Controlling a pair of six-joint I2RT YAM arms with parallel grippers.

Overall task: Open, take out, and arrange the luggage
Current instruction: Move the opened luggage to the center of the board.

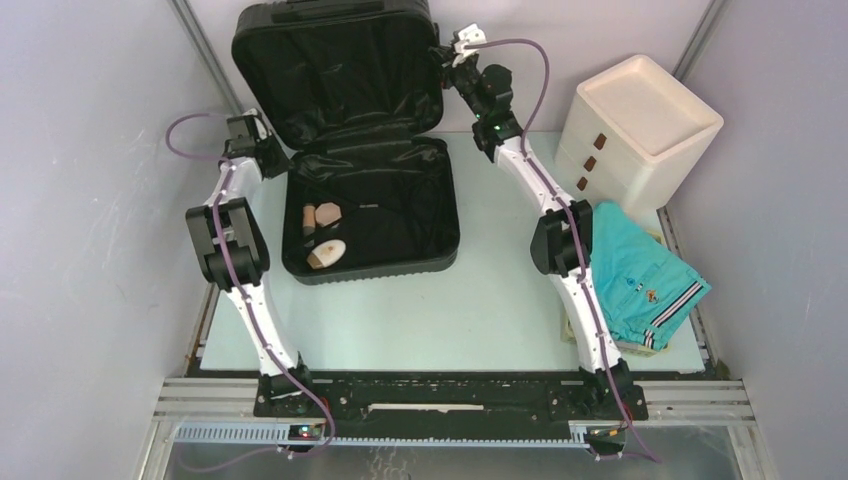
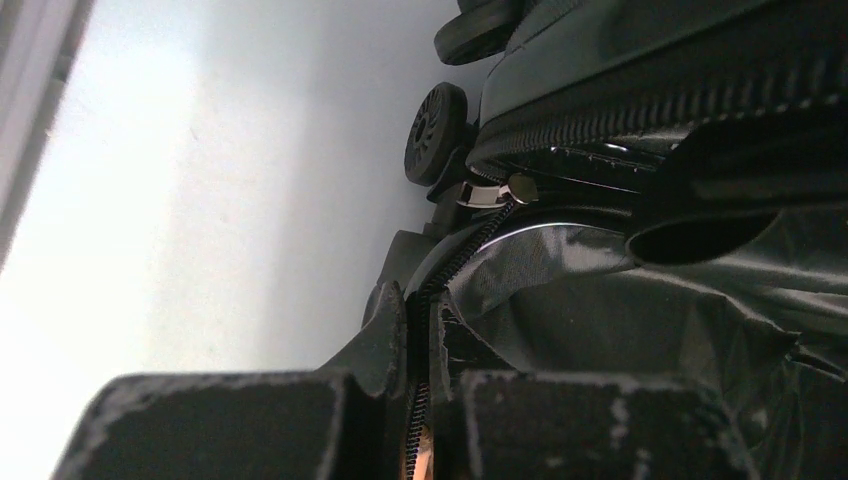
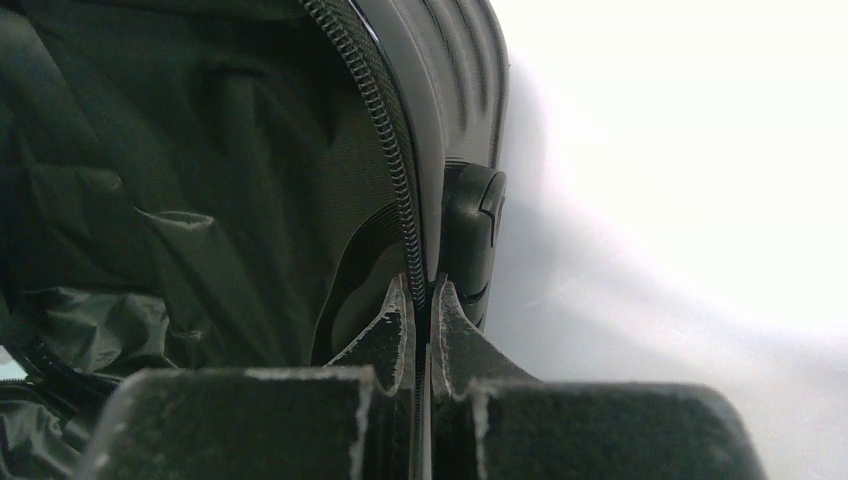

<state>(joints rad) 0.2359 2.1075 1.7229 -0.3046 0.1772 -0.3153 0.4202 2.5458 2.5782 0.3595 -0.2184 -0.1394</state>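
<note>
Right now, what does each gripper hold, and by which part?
The luggage, by its zippered rim: left gripper near the hinge, right gripper on the lid.

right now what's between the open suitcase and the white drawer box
The right arm, reaching to the suitcase lid, above bare table; the top view shows it.

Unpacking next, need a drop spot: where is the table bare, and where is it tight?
Bare: the table strip between the luggage front and the arm bases, and the lane between luggage and right arm. Crowded: right side, with teal garment and white drawer box; left arm hugs the luggage's left edge.
</note>
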